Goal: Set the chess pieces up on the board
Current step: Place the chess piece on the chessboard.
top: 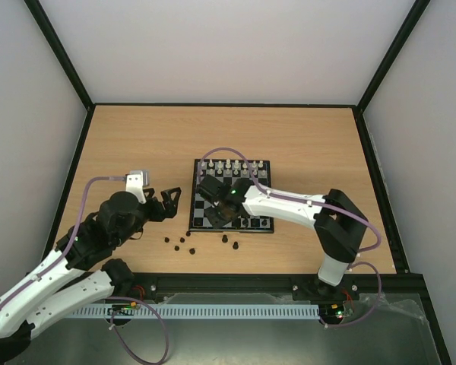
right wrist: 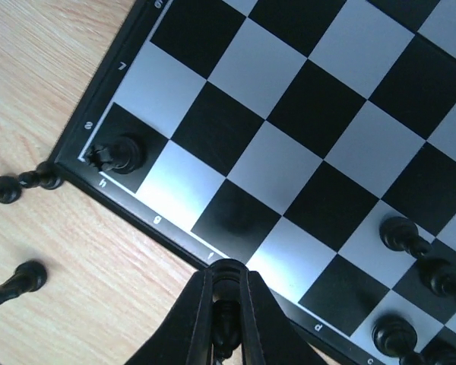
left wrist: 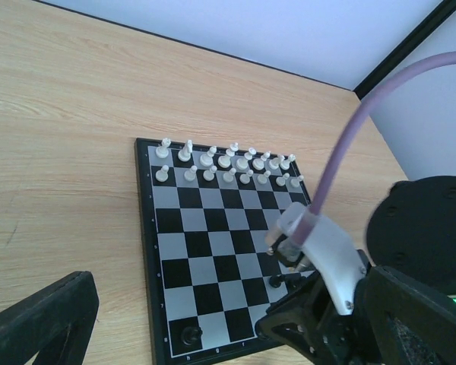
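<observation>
The board [top: 196,199] lies at mid-table, with white pieces [top: 232,167] filling its two far rows. My right gripper [right wrist: 228,272] hangs over the board's near edge by the f file, shut on a black chess piece [right wrist: 226,319]. One black piece [right wrist: 121,152] stands on the h corner square, and several more [right wrist: 400,233] stand near the c and d files. Loose black pieces [top: 179,245] lie on the wood in front of the board's near-left corner. My left gripper [top: 169,204] is open and holds nothing, just left of the board; both fingers show in the left wrist view.
The right arm [top: 289,205] reaches across the board's near-right part. Two black pieces [top: 230,242] lie on the wood just in front of the board. Black rails frame the wooden table [top: 137,144] on its left, right and far sides.
</observation>
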Controlling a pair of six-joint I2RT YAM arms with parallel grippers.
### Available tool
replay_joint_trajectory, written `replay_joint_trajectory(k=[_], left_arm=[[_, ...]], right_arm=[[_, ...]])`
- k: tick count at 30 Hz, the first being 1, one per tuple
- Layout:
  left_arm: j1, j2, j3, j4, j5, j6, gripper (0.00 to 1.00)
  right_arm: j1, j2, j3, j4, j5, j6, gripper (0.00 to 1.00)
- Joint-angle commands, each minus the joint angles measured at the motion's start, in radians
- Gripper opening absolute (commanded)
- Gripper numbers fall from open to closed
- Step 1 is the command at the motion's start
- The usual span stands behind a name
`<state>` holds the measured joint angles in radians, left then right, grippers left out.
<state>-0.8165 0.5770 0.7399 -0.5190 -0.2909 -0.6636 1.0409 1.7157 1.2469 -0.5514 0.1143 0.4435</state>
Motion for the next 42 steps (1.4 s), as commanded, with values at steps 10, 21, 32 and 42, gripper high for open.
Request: replay_joint_trajectory(k=[10,21,32,42], left_arm=[[0.006,-0.034,0.027,-0.019,-0.029,0.008,0.99],[0.006,-0.04,0.023,-0.02,-0.024,0.009,0.99],[0.005,-0.049,0.02,-0.019,-0.021,0.005,0.99],[0.006,-0.041,0.02,-0.018,-0.019,0.007,0.99]], right_arm=[[-0.017,0.142,0.115,-0.069,0.011,-0.049,0.08],[-0.025,0.186,0.119,-0.079,0.022,-0.05,0.08],[-0.027,0.188,0.11,-0.08,0.01,-0.048,0.1],[-0.027,0.168,0.089,-0.067,-0.01,-0.045,0.15]])
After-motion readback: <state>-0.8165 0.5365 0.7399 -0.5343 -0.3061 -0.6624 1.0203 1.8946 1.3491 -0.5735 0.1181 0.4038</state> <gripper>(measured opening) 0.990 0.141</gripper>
